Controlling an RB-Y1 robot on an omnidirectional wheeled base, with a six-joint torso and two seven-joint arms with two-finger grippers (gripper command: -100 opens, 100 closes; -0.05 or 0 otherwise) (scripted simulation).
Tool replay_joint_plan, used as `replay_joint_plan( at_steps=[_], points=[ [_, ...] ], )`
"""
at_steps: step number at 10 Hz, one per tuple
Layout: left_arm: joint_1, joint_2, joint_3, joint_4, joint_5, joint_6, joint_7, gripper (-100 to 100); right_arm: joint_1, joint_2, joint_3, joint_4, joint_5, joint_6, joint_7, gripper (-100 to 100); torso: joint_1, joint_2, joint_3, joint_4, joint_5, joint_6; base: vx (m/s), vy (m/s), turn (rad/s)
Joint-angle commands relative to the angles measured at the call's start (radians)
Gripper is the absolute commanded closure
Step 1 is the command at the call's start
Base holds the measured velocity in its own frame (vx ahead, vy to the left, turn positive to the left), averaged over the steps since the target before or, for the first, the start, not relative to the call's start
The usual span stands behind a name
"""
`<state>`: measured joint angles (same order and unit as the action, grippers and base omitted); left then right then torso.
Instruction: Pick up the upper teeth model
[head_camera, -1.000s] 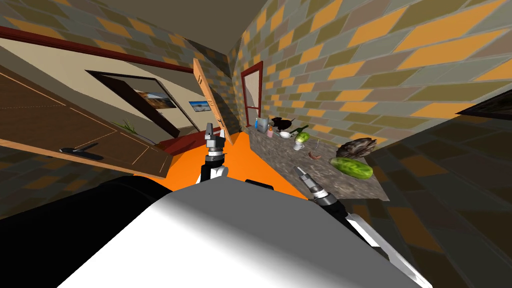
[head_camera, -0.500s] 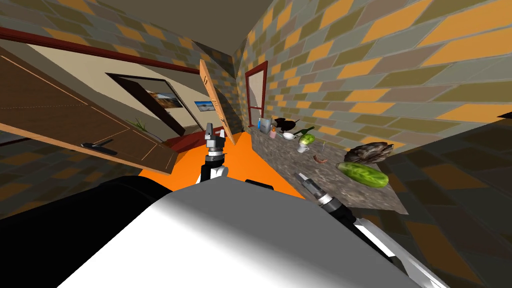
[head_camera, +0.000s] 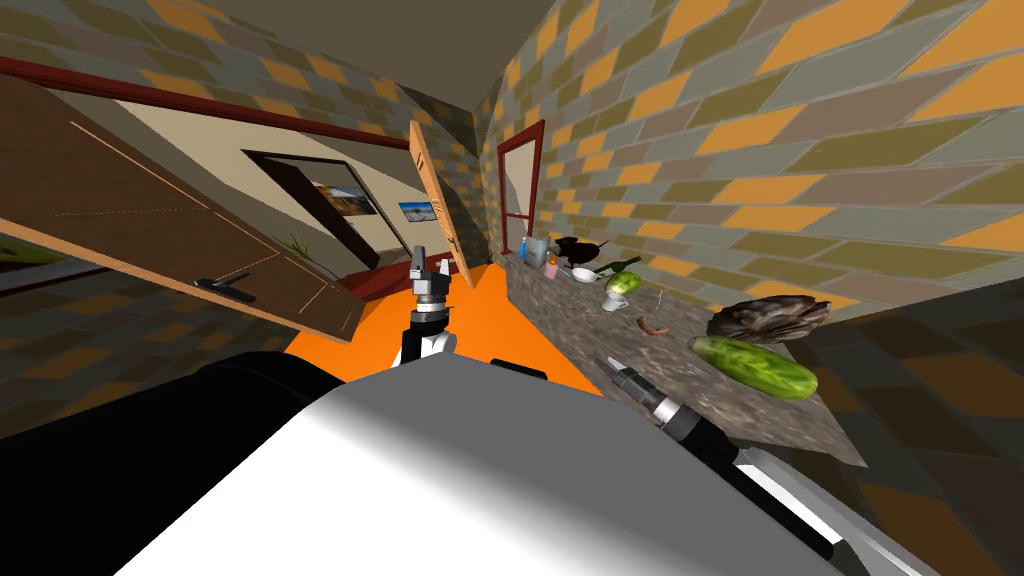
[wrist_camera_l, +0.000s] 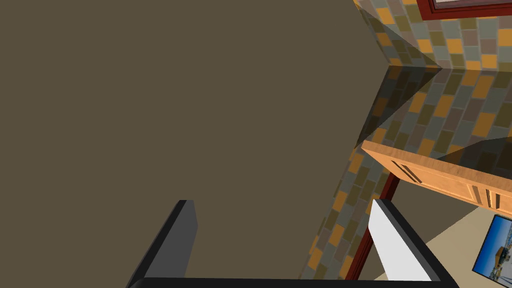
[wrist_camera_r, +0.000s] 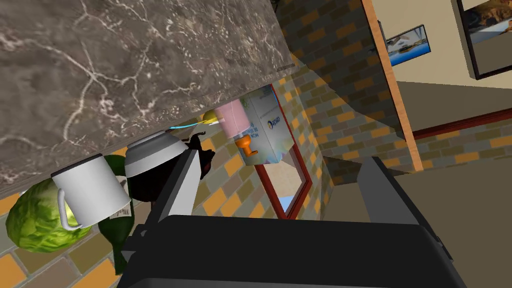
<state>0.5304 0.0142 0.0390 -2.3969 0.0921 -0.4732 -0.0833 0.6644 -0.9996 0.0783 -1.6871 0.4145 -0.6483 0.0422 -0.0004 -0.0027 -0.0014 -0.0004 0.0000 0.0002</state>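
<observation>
Right gripper (head_camera: 603, 364), fingers apart, at marbled counter (head_camera: 720, 400) edge; orange floor (head_camera: 500, 330).

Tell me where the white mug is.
In the head view the mug stands on the stone counter to my right, beside the lettuce and farther along than the cucumber.
</observation>
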Motion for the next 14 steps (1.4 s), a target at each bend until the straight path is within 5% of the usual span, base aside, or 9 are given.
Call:
replay_joint_plan(
  at_steps=[1, 14],
  points=[
    [0.0, 0.0, 0.0, 0.0, 0.0, 0.0, 0.0, 0, -0.004, -0.05, 0.013, 0.05, 0.027, -0.013, 0.019, -100, 0.0, 0.0, 0.0, 0.0, 0.0, 0.0, 0.037, 0.007, 0.118],
    [0.0, 0.0, 0.0, 0.0, 0.0, 0.0, 0.0, 0, 0.011, -0.387, 0.051, 0.335, 0.162, -0.037, 0.128, -100, 0.0, 0.0, 0.0, 0.0, 0.0, 0.0, 0.041, 0.005, 0.081]
  ],
)
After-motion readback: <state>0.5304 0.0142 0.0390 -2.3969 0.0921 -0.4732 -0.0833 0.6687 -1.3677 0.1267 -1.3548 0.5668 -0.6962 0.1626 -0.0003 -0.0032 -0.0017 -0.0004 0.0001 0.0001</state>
